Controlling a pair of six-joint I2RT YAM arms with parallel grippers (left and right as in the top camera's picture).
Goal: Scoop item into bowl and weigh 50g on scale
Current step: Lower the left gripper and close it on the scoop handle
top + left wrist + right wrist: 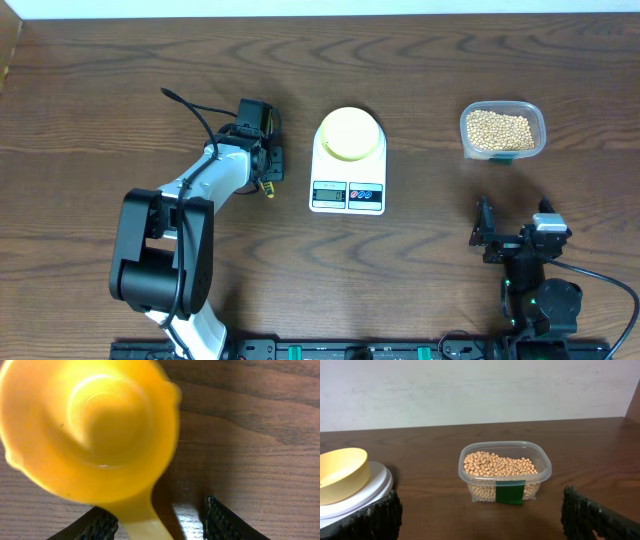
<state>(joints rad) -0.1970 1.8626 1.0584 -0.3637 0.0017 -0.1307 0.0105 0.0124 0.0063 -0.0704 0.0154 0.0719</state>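
The tan beans (499, 126) fill a clear plastic container (535, 135) at the right; they also show in the right wrist view (497, 464). The pale yellow-green bowl (350, 133) stands on the white scale (347, 192); in the right wrist view the bowl (340, 472) looks empty on the scale (376, 487). My left gripper (264, 168) is low over the table left of the scale, open, with the handle of a yellow scoop (95, 430) between its fingers (160, 525); the left finger touches the handle, the right finger stands apart. My right gripper (512, 222) is open and empty in front of the container (506, 491).
The wooden table's far edge meets a white wall (480, 390) behind the container. A black rail (330, 350) with the arm bases runs along the table's front edge.
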